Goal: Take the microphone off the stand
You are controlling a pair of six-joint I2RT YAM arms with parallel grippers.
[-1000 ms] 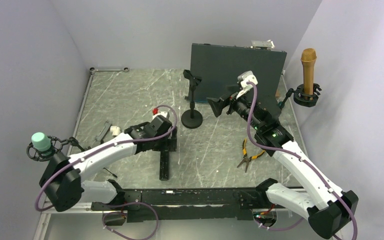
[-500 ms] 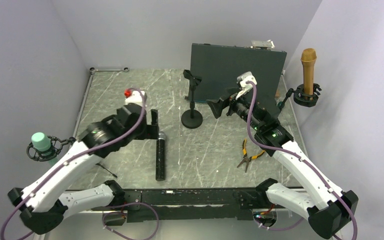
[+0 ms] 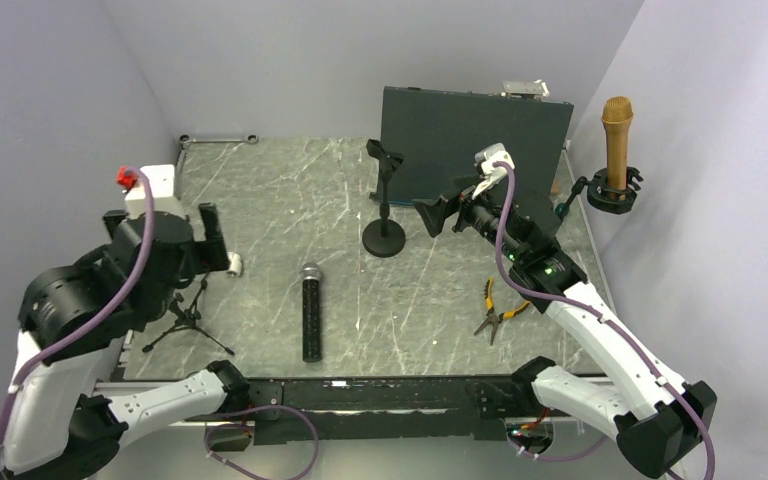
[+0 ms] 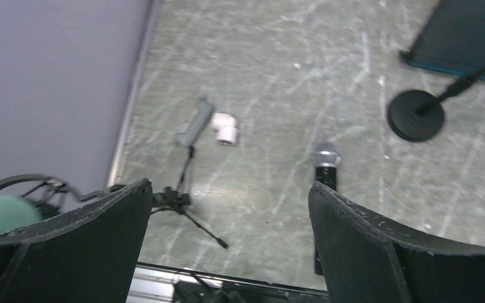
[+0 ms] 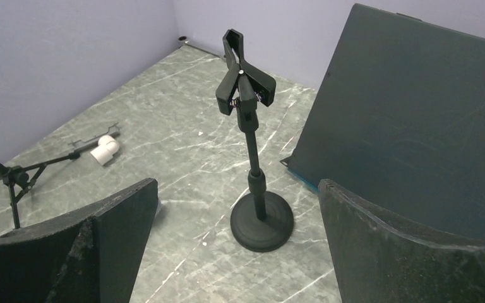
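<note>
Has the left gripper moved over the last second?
Yes. The left gripper has pulled left, away from the round-base stand, leaving the microphone lying free.

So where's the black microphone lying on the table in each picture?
Top external: the microphone lies flat, below centre, left of middle.
Left wrist: the microphone is right of centre, silver head up.
Right wrist: mostly hidden behind the left finger, just the edge of its silver head showing.
Landmark: the round-base stand shows in all three views.
</note>
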